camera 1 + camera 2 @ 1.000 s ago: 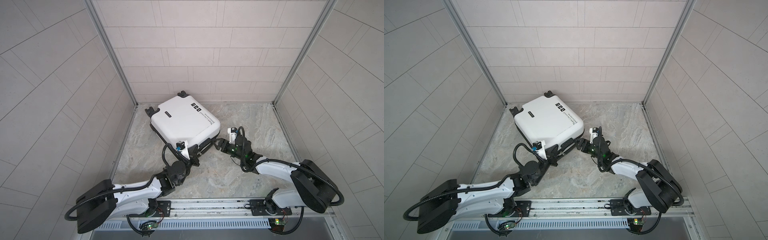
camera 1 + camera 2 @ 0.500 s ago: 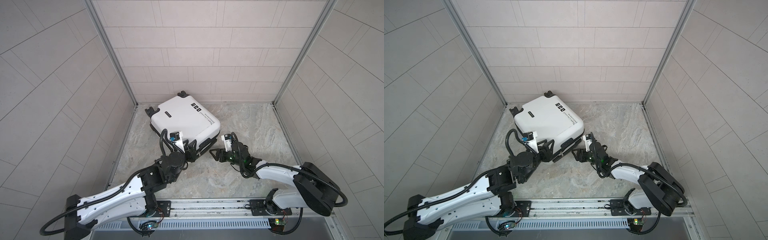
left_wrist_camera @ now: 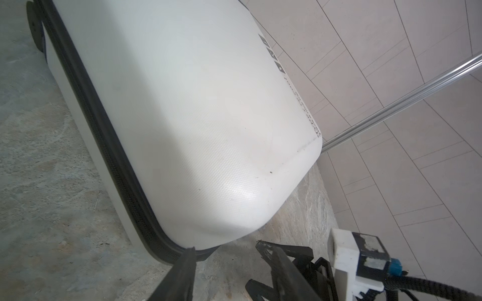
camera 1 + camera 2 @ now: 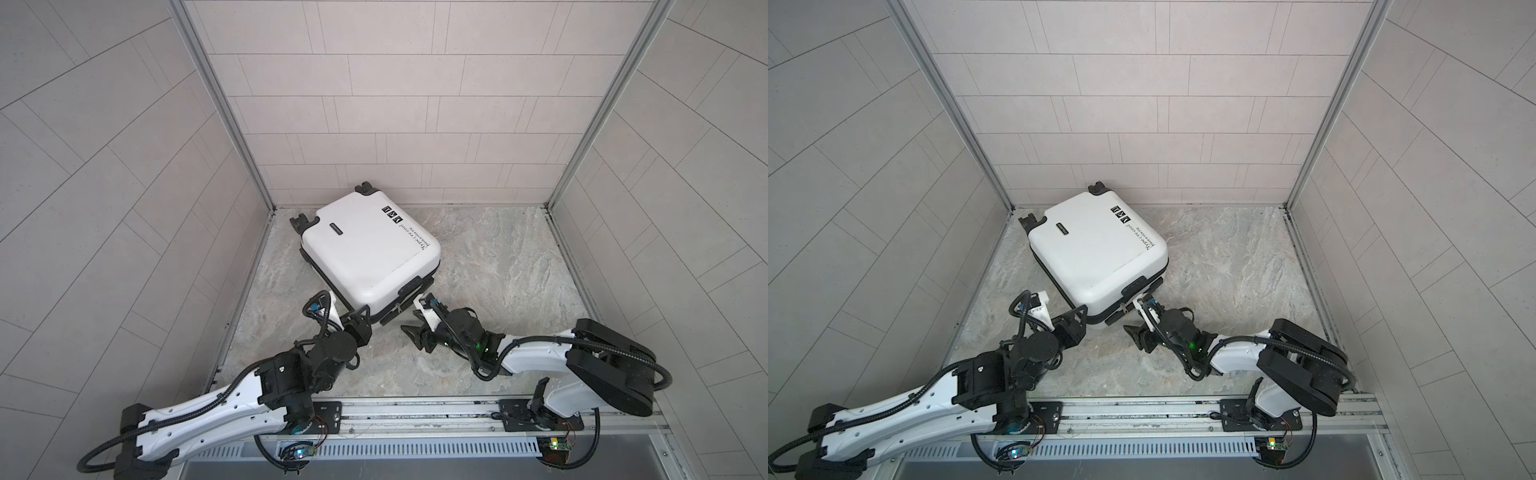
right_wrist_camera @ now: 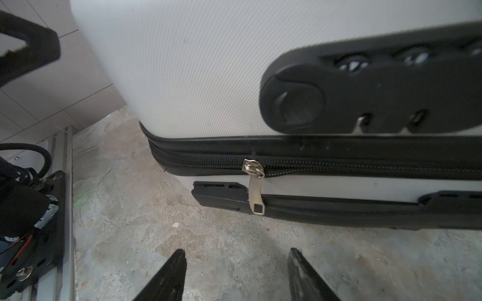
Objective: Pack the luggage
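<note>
The luggage [image 4: 370,253] [image 4: 1096,253] is a white hard-shell suitcase, lying flat with its lid up by the back left corner of the stone floor. My left gripper [image 4: 360,318] [image 3: 226,247] is open at the suitcase's nearest corner, with one fingertip [image 3: 190,254] against the black zipper band. My right gripper [image 4: 415,334] [image 5: 236,250] is open and holds nothing. It sits low over the floor, a short way back from the suitcase's front side. In the right wrist view a silver zipper pull [image 5: 255,192] hangs from the band, below the black lock [image 5: 365,86].
Tiled walls [image 4: 415,124] close off the back and both sides, with metal corner posts [image 4: 232,124]. Both arm bases are mounted on a metal rail [image 4: 415,411] along the front edge. Bare stone floor [image 4: 498,266] stretches to the right of the suitcase.
My left gripper has opened and slid left along the suitcase's front side to its near corner. My right gripper has drawn back from the suitcase toward the front rail.
</note>
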Tool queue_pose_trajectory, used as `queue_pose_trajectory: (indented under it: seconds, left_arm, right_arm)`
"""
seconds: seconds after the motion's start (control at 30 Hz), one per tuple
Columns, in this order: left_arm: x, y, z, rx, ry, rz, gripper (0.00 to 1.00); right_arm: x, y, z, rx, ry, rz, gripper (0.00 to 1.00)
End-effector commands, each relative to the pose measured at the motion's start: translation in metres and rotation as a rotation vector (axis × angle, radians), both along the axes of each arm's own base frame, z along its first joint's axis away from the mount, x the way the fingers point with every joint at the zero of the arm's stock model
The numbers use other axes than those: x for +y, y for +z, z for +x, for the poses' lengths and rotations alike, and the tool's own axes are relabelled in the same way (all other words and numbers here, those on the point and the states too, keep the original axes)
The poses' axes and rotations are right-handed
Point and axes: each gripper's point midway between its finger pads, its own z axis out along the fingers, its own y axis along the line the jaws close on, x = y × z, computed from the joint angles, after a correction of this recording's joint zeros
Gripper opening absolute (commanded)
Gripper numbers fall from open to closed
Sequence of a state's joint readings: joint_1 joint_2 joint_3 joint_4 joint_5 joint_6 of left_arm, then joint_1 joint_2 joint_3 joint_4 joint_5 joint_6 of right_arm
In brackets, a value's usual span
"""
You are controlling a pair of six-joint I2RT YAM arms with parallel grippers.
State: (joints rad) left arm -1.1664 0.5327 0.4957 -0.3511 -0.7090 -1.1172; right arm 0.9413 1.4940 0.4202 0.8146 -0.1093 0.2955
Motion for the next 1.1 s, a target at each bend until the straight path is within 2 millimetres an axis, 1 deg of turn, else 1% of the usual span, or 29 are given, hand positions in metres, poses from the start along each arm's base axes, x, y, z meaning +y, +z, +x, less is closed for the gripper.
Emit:
queue_pose_trajectory:
  seconds: [0.0,0.07,0.17,0.3,0.37,0.47,0.6,0.73,0.87,1.03,1.07]
  left_arm:
    - [0.016,-0.001,0.001,-0.024,0.074,-0.045,0.52]
    - [0.020,-0.003,0.001,-0.033,0.083,-0.057,0.52]
    - [0.024,-0.004,0.000,-0.037,0.089,-0.058,0.52]
    - [0.028,0.001,0.000,-0.049,0.093,-0.043,0.52]
    - [0.029,0.007,0.000,-0.057,0.089,-0.027,0.52]
    - [0.032,0.018,-0.001,-0.066,0.085,0.014,0.53]
    - [0.033,0.032,-0.001,-0.077,0.074,0.070,0.58]
    - [0.027,0.051,0.001,-0.096,0.054,0.112,0.62]
    - [0.019,0.068,0.004,-0.114,0.032,0.158,0.63]
    - [0.011,0.091,0.008,-0.142,0.010,0.218,0.67]
    - [0.010,0.098,0.009,-0.151,0.006,0.226,0.69]
  right_arm:
    - [0.008,0.024,0.016,-0.115,-0.038,0.050,0.62]
    - [0.012,0.025,0.020,-0.120,-0.042,0.057,0.61]
    - [0.014,0.024,0.027,-0.127,-0.067,0.061,0.59]
    - [0.019,0.022,0.033,-0.117,-0.075,0.070,0.55]
    - [0.021,0.021,0.035,-0.111,-0.078,0.076,0.55]
    - [0.024,0.018,0.037,-0.103,-0.085,0.091,0.52]
    - [0.024,0.018,0.042,-0.094,-0.101,0.110,0.43]
    - [0.024,0.016,0.047,-0.077,-0.117,0.132,0.38]
    - [0.023,0.013,0.051,-0.058,-0.128,0.154,0.34]
    - [0.027,0.008,0.051,-0.035,-0.119,0.170,0.29]
    - [0.027,0.007,0.051,-0.032,-0.120,0.172,0.28]
